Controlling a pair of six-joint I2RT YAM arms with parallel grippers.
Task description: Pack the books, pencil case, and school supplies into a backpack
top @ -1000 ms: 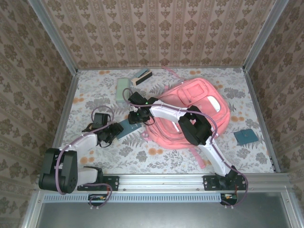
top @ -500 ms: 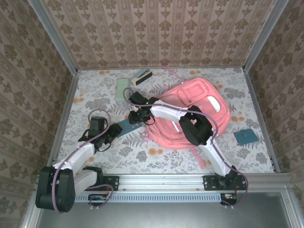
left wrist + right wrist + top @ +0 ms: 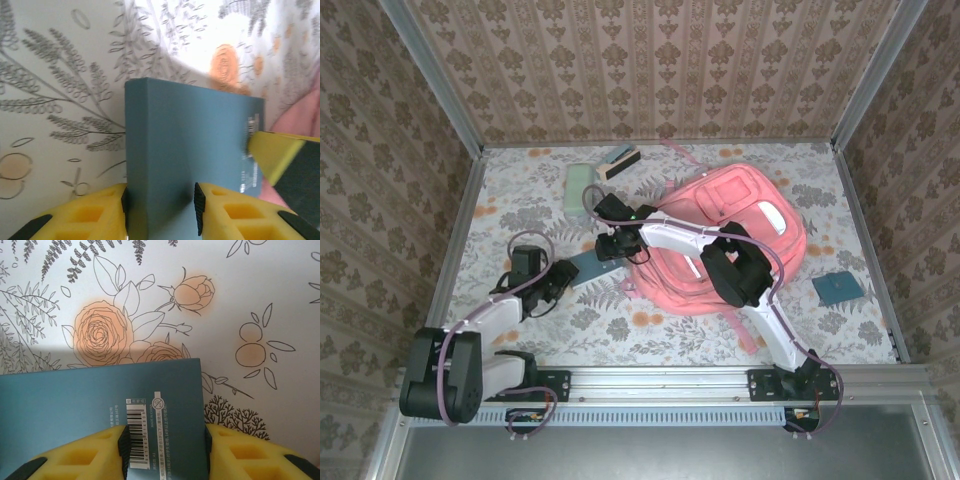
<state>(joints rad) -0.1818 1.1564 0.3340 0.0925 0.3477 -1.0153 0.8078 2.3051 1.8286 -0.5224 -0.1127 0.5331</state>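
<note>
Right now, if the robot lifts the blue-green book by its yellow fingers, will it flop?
The teal book is probably stiff: its edges look straight and its side looks thick. Its smooth cover might slip a little on the yellow fingers. Flat with square corners, it shouldn't roll.

Changes: left gripper (image 3: 561,277) drawn slightly toward the table's near edge. Right gripper (image 3: 605,254) and flat dark teal book (image 3: 586,268) shifted slightly toward pink fabric backpack (image 3: 740,220).

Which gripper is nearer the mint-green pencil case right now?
Right. The right gripper is in front of the pencil case, at one end of the teal book. The left gripper is farther back toward the arm bases, at the book's other end.
</note>
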